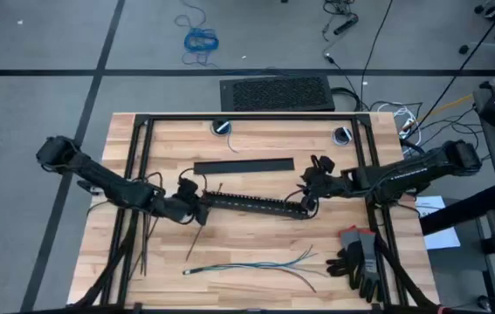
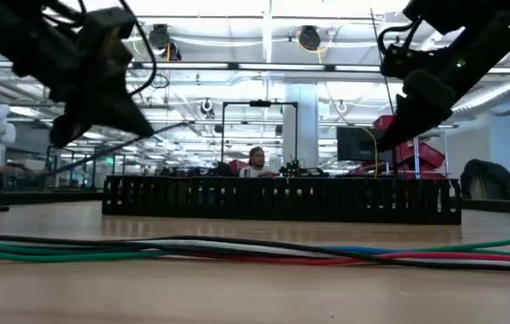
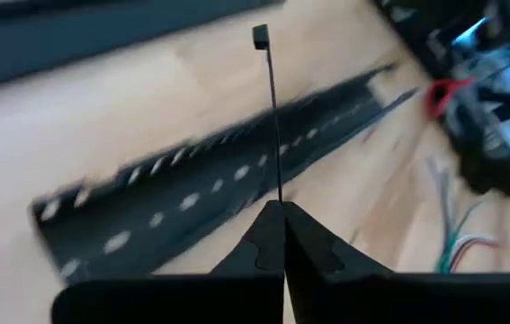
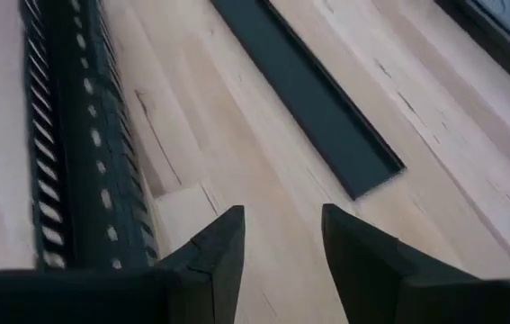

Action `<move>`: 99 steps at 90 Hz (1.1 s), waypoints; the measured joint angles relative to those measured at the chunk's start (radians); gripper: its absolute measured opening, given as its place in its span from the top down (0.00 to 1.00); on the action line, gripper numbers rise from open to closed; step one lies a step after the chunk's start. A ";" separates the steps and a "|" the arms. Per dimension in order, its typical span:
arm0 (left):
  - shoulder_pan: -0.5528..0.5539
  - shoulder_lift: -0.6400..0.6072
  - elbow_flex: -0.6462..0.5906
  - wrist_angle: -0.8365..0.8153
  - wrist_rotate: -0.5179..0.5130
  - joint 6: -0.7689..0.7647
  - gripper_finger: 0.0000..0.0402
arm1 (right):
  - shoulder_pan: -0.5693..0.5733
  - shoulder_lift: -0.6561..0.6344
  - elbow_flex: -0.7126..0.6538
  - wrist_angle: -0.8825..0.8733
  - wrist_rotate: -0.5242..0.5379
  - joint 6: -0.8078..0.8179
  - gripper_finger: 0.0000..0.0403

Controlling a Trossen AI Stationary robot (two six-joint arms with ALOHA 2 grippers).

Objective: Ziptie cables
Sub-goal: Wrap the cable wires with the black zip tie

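Your wooden table (image 1: 256, 144): slotted bar (image 1: 251, 206) mid-table, cables (image 1: 256, 264) loose near the front edge. Left gripper (image 3: 277, 236) pinches one ziptie (image 3: 271, 108); right gripper (image 4: 281, 238) gapes, empty. Grey floor (image 1: 46, 44) surrounds.

bright overhead lighting, blurred left wrist view, soft shadows

Wooden desk (image 1: 256, 144), black frame rails around its edges. Slotted black bar (image 1: 251, 206) lies mid-desk, running lengthwise. Flat black bar (image 1: 244, 166) sits near it, toward the far edge, parallel, not touching. Black and grey gloves (image 1: 358, 258) piled at the near right corner. 2 round grommets (image 1: 222, 127) along the far edge. On the floor past the far edge: black ribbed mat (image 1: 276, 92), coiled bright blue cable (image 1: 200, 39). Low view: a person (image 2: 256, 160) seated in the room behind the slotted bar.
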 joint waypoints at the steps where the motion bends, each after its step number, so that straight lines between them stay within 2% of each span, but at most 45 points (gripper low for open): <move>1: 0.000 0.000 0.000 0.010 -0.005 0.008 1.00 | 0.000 0.005 -0.003 0.027 0.000 -0.001 0.65; 17: 0.019 0.002 0.000 0.222 -0.080 0.221 1.00 | -0.006 0.088 -0.125 0.691 -0.041 -0.126 0.65; 26: 0.024 0.017 0.001 0.318 -0.146 0.371 1.00 | -0.046 0.129 -0.180 1.008 -0.155 -0.158 0.65; 32: 0.031 0.030 0.001 0.363 -0.164 0.435 1.00 | -0.079 0.159 -0.199 1.137 -0.249 -0.145 0.65; 40: 0.043 0.058 0.001 0.429 -0.164 0.489 1.00 | -0.122 0.197 -0.199 1.181 -0.346 -0.106 0.65; 49: 0.057 0.108 0.001 0.524 -0.145 0.539 1.00 | -0.155 0.240 -0.176 1.182 -0.401 -0.093 0.65; 59: 0.081 0.191 0.001 0.647 -0.074 0.594 1.00 | -0.173 0.283 -0.140 1.173 -0.475 -0.087 0.65; 83: 0.123 0.425 0.002 1.015 0.040 0.617 1.00 | -0.172 0.443 0.042 1.135 -0.528 -0.100 0.65; 99: 0.128 0.458 0.002 1.056 0.072 0.617 1.00 | -0.170 0.523 0.136 1.088 -0.543 -0.124 0.65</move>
